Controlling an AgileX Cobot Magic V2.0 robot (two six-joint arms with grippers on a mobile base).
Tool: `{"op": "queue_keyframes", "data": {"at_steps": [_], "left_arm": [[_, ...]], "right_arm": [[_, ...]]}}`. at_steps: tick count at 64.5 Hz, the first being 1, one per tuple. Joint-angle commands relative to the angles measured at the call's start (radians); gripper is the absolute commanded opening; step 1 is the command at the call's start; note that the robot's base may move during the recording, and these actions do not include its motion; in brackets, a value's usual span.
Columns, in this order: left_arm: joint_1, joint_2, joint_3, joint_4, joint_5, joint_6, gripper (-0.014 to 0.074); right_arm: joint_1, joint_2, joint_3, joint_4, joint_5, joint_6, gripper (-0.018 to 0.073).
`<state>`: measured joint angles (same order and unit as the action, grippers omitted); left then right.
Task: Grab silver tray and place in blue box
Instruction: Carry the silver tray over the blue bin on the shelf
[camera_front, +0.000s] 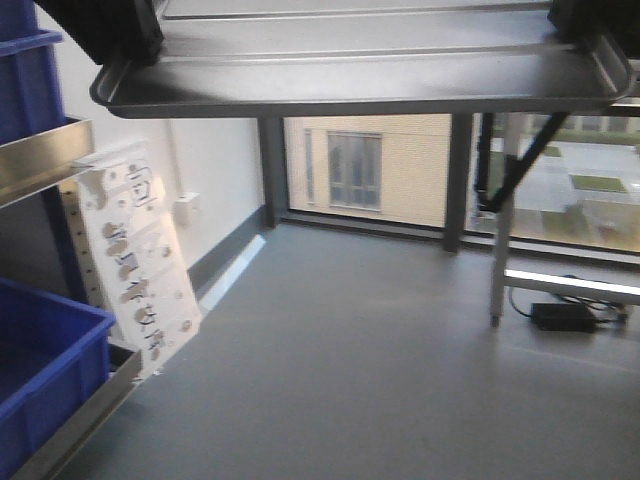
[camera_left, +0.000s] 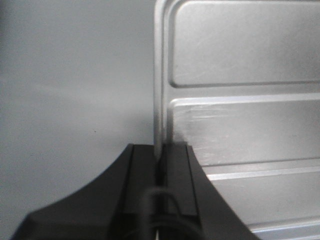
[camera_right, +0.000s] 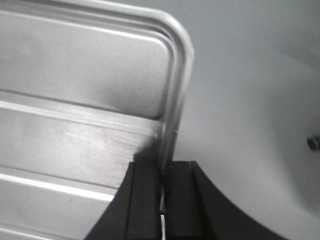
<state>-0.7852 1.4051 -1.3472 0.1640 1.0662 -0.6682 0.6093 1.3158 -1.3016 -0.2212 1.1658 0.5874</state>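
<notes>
Tray (camera_front: 360, 75) (1, silver) aloft, left fingers (camera_left: 142, 185) and right fingers (camera_right: 182, 200) clamping its rims, 2 blue boxes (camera_front: 60, 385) nearby

Fig. 1. Industrial workroom or lab.
Metal shelving (camera_front: 45, 148), a bare grey floor (camera_front: 360, 360) and a wide window (camera_front: 355, 170) facing neighbouring buildings.

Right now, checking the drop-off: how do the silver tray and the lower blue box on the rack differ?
The silver tray is shiny grey metal; the lower blue box is bright blue. The tray is shallow, the box deep. The tray is held high by the left pincer and right pincer; the box sits on a rack shelf. Both are open-topped.
</notes>
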Motion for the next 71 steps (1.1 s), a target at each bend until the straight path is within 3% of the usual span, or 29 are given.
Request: {"op": "queue_keyframes", "data": {"at_steps": [1,49,60,71], "left_arm": [[-0.001,-0.022,-0.034,0.039,-0.004,0.011,-0.0097],[-0.001,0.129,-0.034,0.032,-0.006,0.011,-0.0097],[-0.001,0.146,-0.035,-0.098,0.051,0.027,-0.0097],[-0.001,0.146,-0.057,-0.075,0.032,0.029,-0.0097]], "right_arm": [[-0.002,-0.031,-0.033,-0.059,-0.006,-0.023,0.0057],[-0.002,-0.031,-0.033,-0.059,-0.007,-0.023,0.0057],[-0.002,-0.031,-0.033,-0.059,-0.007,-0.023,0.0057],[-0.002,-0.031,-0.033,-0.059,-0.007,-0.023,0.0057]]}}
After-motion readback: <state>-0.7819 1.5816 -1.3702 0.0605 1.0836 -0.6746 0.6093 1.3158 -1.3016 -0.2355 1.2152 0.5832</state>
